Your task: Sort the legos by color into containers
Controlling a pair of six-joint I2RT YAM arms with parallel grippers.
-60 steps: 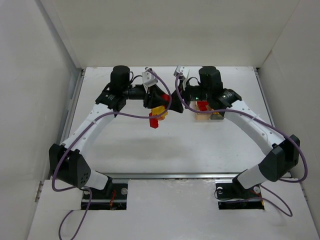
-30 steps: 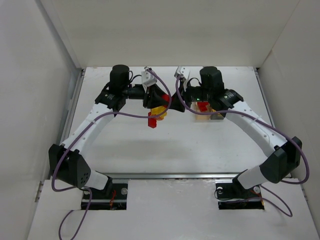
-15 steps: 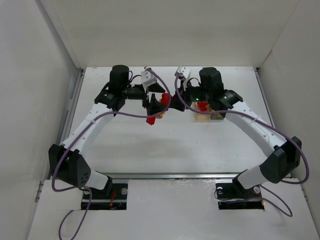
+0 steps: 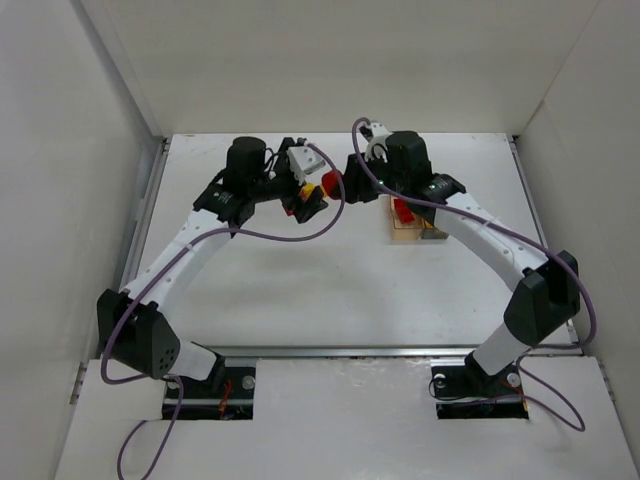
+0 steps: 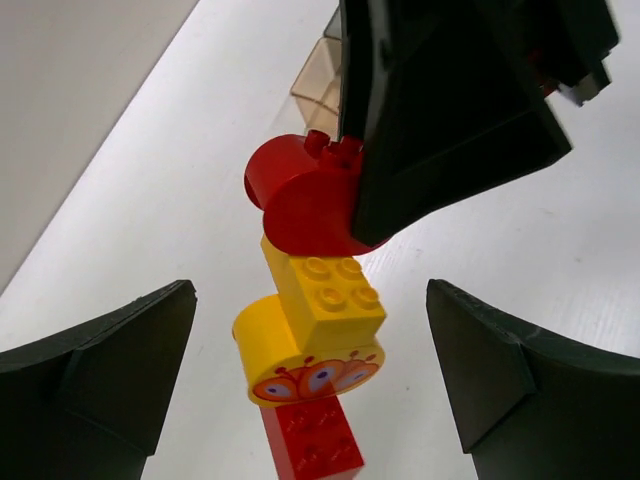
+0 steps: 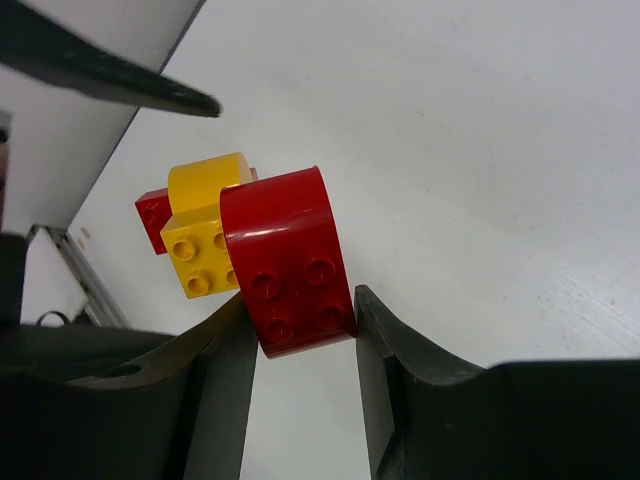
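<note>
Red lego (image 6: 285, 250) clamped inside right claw (image 6: 302, 308) (yellow lego (image 6: 205, 258) touching it).

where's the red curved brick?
The red curved brick sits in the right tool, centre of the right wrist view, a yellow brick stuck to its left.

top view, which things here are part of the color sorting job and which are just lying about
Part of the job:
red arched brick, shut in the right pincer
yellow brick, yellow round brick and small red brick, joined to it
joined bins, with a red brick inside
left pincer, open

Just there:
purple cables
white table
</note>
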